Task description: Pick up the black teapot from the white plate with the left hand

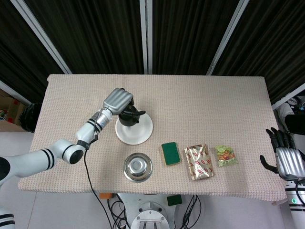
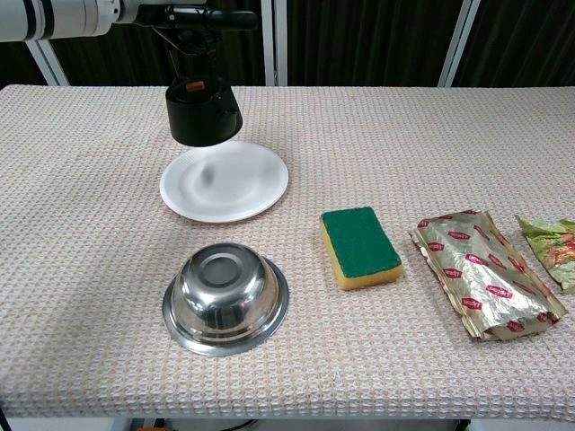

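Observation:
The black teapot (image 2: 203,112) hangs in the air above the white plate (image 2: 235,184), clear of it, held by its handle in my left hand (image 1: 117,100). In the head view the black teapot (image 1: 129,116) shows just right of the hand, over the back of the white plate (image 1: 136,132). The hand's fingers (image 2: 202,16) curl around the handle at the top of the chest view. My right hand (image 1: 288,160) hangs off the table's right end with fingers apart, holding nothing.
A steel bowl (image 2: 225,297) lies upside down in front of the plate. To its right lie a green and yellow sponge (image 2: 360,247), a gold foil packet (image 2: 487,285) and a green snack bag (image 2: 551,249).

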Controlling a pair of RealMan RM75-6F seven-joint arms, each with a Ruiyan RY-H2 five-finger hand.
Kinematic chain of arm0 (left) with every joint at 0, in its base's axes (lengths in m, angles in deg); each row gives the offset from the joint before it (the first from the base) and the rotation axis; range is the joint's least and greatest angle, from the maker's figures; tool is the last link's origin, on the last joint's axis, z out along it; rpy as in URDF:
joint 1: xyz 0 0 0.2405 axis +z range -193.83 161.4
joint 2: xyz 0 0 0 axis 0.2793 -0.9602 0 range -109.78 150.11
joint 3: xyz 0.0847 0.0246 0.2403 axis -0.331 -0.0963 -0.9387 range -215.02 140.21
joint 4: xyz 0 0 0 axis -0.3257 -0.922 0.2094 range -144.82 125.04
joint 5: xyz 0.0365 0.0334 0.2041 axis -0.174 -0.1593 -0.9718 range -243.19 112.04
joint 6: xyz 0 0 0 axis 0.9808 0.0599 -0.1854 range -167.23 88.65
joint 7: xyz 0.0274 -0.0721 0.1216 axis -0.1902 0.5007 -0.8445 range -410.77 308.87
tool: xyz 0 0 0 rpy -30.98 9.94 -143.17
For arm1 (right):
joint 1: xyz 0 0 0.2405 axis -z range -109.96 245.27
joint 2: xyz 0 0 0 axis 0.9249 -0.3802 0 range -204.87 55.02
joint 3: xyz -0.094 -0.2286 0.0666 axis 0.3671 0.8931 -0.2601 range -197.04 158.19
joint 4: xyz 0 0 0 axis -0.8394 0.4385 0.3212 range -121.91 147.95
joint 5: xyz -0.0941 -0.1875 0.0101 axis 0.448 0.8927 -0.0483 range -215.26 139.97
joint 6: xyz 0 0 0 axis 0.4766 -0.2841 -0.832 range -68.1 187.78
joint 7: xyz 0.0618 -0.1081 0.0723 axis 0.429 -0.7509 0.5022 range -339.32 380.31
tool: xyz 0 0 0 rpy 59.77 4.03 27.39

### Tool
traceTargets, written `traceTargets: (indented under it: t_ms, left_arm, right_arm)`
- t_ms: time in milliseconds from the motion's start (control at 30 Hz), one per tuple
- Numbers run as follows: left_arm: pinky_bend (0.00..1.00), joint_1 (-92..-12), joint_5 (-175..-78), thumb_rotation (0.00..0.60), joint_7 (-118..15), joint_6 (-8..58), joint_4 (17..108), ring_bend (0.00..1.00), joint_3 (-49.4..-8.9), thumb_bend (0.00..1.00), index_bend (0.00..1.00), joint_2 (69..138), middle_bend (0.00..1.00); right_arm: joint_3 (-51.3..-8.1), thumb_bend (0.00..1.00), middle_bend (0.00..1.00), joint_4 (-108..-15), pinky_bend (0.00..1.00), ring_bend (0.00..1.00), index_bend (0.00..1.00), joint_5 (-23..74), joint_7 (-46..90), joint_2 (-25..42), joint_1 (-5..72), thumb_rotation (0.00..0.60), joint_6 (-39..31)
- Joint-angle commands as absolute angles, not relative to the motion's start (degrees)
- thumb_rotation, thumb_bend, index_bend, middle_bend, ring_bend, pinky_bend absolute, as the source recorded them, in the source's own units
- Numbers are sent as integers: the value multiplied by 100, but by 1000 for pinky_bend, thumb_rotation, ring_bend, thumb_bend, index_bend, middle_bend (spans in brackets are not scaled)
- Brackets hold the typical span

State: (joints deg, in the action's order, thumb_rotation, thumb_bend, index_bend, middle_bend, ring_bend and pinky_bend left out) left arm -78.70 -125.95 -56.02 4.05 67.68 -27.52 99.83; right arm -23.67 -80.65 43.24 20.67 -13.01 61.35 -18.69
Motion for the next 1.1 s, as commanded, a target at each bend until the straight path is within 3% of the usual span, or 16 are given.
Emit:
traceTargets:
  t_ms: [33,133,267,533,633,800,967,1100]
  left_arm:
    - [627,-7738,-12794,0,-5480,540,6735,980,-2726,0,994,9986,1000]
    - [707,-7688,-12874,0,-5436,539,6701,981,-2724,0,997,9984,1000]
    - [743,-7648,-12933,6,-5442,547,6664,988,-2704,0,1000,9997,1000]
    - [757,-7573,-12971,273,-5607,638,6618,1000,-2665,43,1000,10066,1000]
    - [761,-7531,-13011,331,-5627,721,6565,1000,-2645,65,1000,10125,1000]
    - [775,-7465,-13060,297,-5534,781,6502,1000,-2597,64,1000,10199,1000]
    - [777,-7415,-13091,156,-5421,790,6459,1000,-2538,75,1000,10234,1000]
    - [778,-7391,-13119,126,-5398,788,6445,1000,-2509,105,1000,10231,1000]
  right_arm:
    - [-2362,334,0,-8066,0,0,0,4329,2075,-1303,6130,600,-1858]
    - [-2355,334,0,-8070,0,0,0,4337,2084,-1304,6127,600,-1850]
    - [-2351,335,0,-8074,0,0,0,4339,2084,-1303,6123,600,-1845]
    - [-2348,335,0,-8060,0,0,0,4316,2091,-1297,6109,600,-1809]
    - [-2347,334,0,-8057,0,0,0,4312,2101,-1299,6104,600,-1798]
    - [-2346,334,0,-8046,0,0,0,4297,2102,-1294,6094,600,-1774]
    - [-2345,335,0,-8036,0,0,0,4283,2098,-1281,6081,600,-1748]
    - [-2343,335,0,-8032,0,0,0,4275,2090,-1274,6071,600,-1729]
